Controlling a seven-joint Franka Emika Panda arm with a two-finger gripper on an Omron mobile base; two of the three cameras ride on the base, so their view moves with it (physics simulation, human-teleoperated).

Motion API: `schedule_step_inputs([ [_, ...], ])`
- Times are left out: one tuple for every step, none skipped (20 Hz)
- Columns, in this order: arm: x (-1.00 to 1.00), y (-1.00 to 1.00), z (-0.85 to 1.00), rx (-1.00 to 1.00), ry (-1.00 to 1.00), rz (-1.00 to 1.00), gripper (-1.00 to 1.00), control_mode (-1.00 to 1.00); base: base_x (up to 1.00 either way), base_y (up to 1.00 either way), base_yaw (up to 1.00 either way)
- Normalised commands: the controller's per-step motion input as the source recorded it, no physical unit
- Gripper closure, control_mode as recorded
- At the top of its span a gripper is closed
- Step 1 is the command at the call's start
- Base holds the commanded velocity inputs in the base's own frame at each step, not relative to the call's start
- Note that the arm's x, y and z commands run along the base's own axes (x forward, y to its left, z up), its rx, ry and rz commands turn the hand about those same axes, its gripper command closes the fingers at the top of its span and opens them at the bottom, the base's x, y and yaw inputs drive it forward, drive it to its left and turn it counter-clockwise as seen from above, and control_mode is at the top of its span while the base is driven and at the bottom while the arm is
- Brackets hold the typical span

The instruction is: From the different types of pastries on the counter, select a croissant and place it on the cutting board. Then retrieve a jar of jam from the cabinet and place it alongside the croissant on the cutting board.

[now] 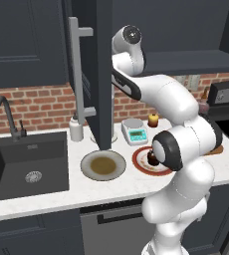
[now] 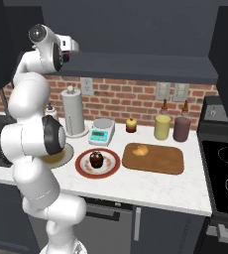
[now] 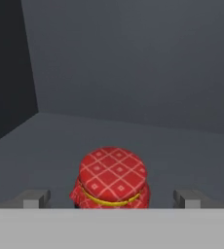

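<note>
Jar of jam (image 3: 112,178) between gripper (image 3: 111,198) tips

Arm (image 1: 173,99): glossy white rounded shells, bulbous segments stacked into thick column. Joints: dark grey-black bands and discs between shells; round black cap with small silver centre on top joint. Gripper (image 3: 112,198): 2 small grey blocky fingertips (image 3: 35,198). No cables or markings discernible.
</note>
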Motion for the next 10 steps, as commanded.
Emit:
schedule_step_inputs([
  [0.0, 0.0, -0.25, 0.0, 0.0, 0.0, -1.0, -1.0, 0.0, 0.0, 0.0],
  [0.01, 0.0, -0.22, 0.0, 0.0, 0.0, -1.0, -1.0, 0.0, 0.0, 0.0],
  [0.04, 0.0, -0.18, 0.0, 0.0, 0.0, -1.0, -1.0, 0.0, 0.0, 0.0],
  [0.04, 0.0, -0.18, 0.0, 0.0, 0.0, -1.0, -1.0, 0.0, 0.0, 0.0],
  [0.09, 0.0, -0.07, 0.0, 0.0, 0.0, -1.0, -1.0, 0.0, 0.0, 0.0],
  [0.11, 0.0, -0.07, 0.0, 0.0, 0.0, -1.0, -1.0, 0.0, 0.0, 0.0],
  [0.13, 0.0, -0.11, 0.0, 0.0, 0.0, -1.0, -1.0, 0.0, 0.0, 0.0],
  [0.16, 0.0, -0.09, 0.0, 0.0, 0.0, -1.0, -1.0, 0.0, 0.0, 0.0],
  [0.16, 0.0, -0.14, 0.0, 0.0, 0.0, -1.0, -1.0, 0.0, 0.0, 0.0],
  [0.17, 0.0, -0.12, 0.0, 0.0, 0.0, -1.0, -1.0, 0.0, 0.0, 0.0],
])
